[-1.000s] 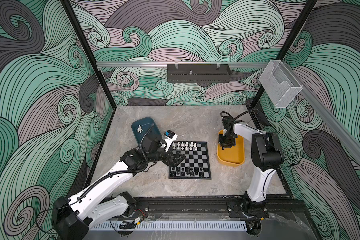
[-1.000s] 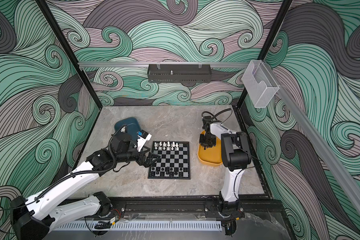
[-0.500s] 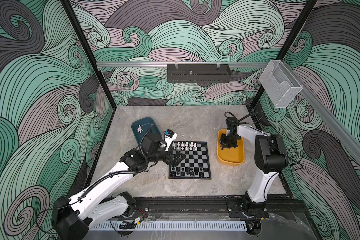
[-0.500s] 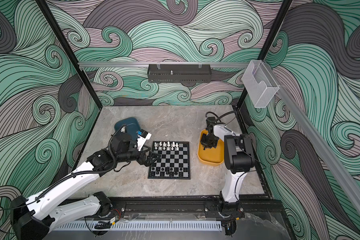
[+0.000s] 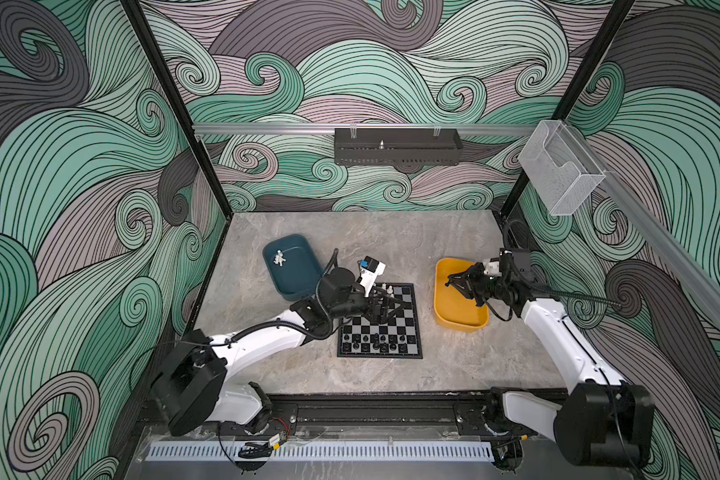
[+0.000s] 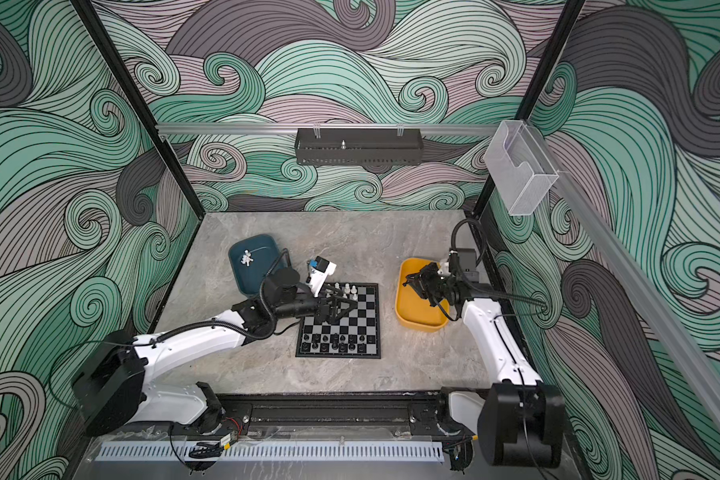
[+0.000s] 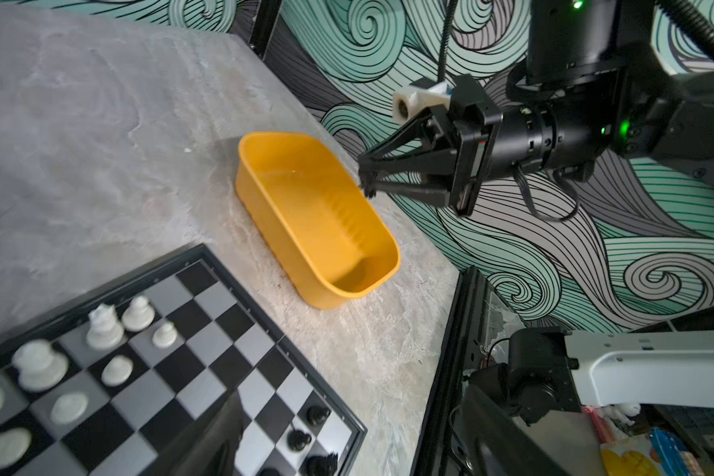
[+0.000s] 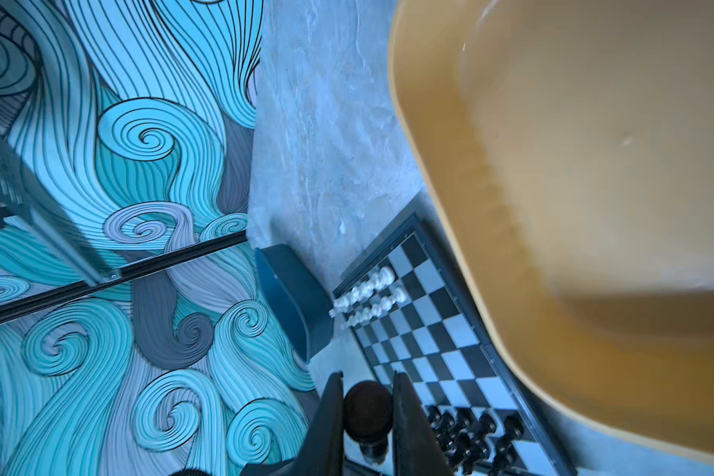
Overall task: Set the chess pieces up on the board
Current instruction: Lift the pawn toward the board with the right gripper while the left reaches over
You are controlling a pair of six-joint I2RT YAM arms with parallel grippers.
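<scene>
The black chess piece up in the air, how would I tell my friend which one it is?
Find the yellow tray beside the board, on its right in both top views. Above it hangs the right pincer, with a round-headed black chess piece pinched between its tips. The other black pieces stand on the board; this one alone is in the air.

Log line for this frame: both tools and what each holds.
left tool: open over the board far end | right tool: shut on black piece, above yellow tray | teal tray: holds white pieces
</scene>
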